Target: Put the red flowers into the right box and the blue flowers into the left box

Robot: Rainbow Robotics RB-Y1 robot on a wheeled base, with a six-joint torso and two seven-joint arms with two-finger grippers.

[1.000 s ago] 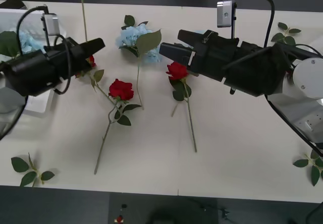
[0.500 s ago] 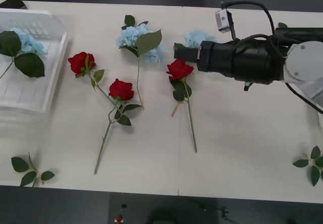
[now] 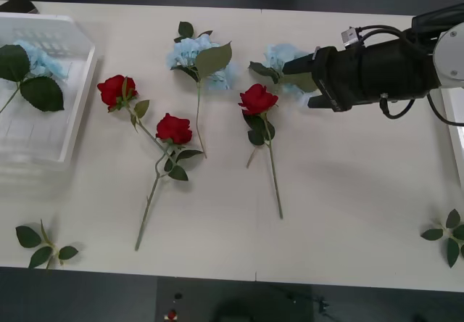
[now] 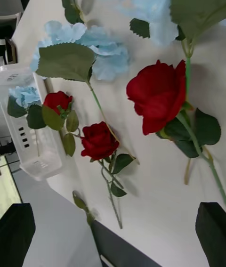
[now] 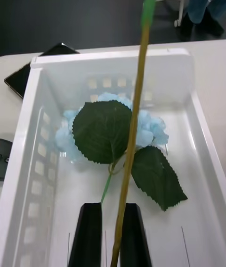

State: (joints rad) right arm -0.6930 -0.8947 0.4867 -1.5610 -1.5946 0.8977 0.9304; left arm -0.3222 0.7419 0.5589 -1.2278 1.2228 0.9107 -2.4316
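Three red flowers (image 3: 175, 128) lie on the table's middle, one of them (image 4: 157, 95) just ahead of my right gripper (image 3: 297, 85), which hovers open beside a blue flower (image 3: 281, 55). Another blue flower (image 3: 197, 52) lies further left. The left box (image 3: 76, 104) holds one blue flower (image 5: 110, 128). Above that box my left gripper (image 5: 113, 208) is just opening around a thin green stem (image 5: 134, 121); its bloom is out of view. The right box (image 3: 458, 141) shows as a white rim at the table's right end.
Bloomless leaf sprigs lie at the front left (image 3: 43, 242) and front right (image 3: 446, 235) of the table. A flat dark object (image 5: 28, 74) sits behind the left box. Bare table stretches between the roses and the right box.
My left arm has swung left out of the front view, carrying the stem over the left box. My right gripper has drawn back to the right, away from the middle rose.
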